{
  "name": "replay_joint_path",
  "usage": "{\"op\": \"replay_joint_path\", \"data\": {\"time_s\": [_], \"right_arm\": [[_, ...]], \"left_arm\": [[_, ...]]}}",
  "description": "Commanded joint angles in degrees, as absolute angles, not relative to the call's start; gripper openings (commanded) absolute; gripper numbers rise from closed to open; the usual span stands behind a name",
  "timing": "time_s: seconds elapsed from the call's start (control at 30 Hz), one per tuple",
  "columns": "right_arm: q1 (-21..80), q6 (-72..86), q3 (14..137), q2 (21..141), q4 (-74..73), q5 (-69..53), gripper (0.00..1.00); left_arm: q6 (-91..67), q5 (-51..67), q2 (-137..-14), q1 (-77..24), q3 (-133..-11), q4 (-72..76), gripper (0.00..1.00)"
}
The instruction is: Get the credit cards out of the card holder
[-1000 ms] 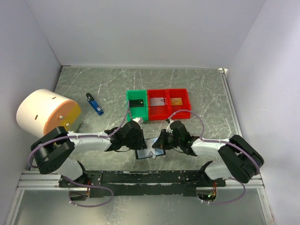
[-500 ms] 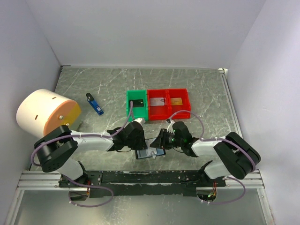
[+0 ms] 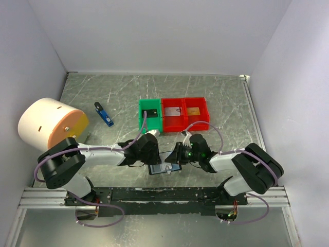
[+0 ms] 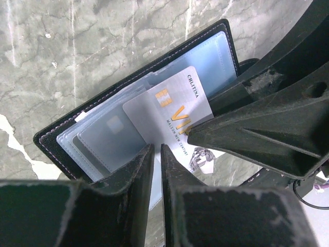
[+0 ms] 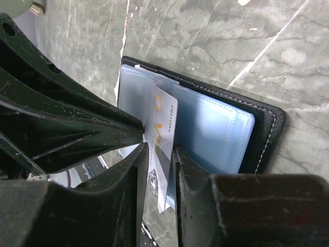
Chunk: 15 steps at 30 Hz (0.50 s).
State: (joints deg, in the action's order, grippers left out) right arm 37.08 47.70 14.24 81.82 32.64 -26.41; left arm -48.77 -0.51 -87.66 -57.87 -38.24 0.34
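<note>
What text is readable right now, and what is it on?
"CBLITINA": small print on the silvery card sticking out of the card holder; letters uncertain.
"VI": large gold letters on that card, rest hidden by the right gripper.
Small line below it: seems to end in "CENTURY"; the rest uncertain.
The cards in the bins: too small to read.

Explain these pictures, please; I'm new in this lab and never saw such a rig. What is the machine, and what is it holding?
Two robot arms are bolted at the near edge of a table. The wide picture comes from a fixed camera above and behind them; the two close-ups come from cameras on their wrists. On the table lies an open black card holder. The left hand seems to pinch its plastic sleeves, while the right hand grips a silvery card sticking out of one. Farther back stand a green bin and two red bins, a card in each, a blue stick and a white drum.
</note>
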Motion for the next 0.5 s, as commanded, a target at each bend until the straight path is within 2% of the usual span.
{"op": "replay_joint_path", "data": {"time_s": [0.0,0.13,0.2,0.33,0.47], "right_arm": [[36.8,48.4,13.0,82.9,34.6,-27.9,0.28],[36.7,48.5,12.3,79.9,33.7,-26.5,0.37],[36.7,48.4,12.2,78.8,32.4,-25.5,0.38],[36.5,48.1,12.3,78.2,30.8,-25.0,0.39],[36.4,48.6,12.5,79.3,32.1,-26.4,0.33]], "left_arm": [[-46.9,-3.6,-87.9,-58.2,-37.7,-7.0,0.25],[-46.5,-1.9,-85.1,-58.2,-37.6,-6.2,0.28],[-46.3,-1.7,-83.2,-58.2,-37.7,-6.1,0.32],[-45.7,-2.0,-81.2,-58.2,-38.7,-7.2,0.39],[-45.6,-0.4,-82.6,-58.2,-38.9,-6.4,0.38]]}}
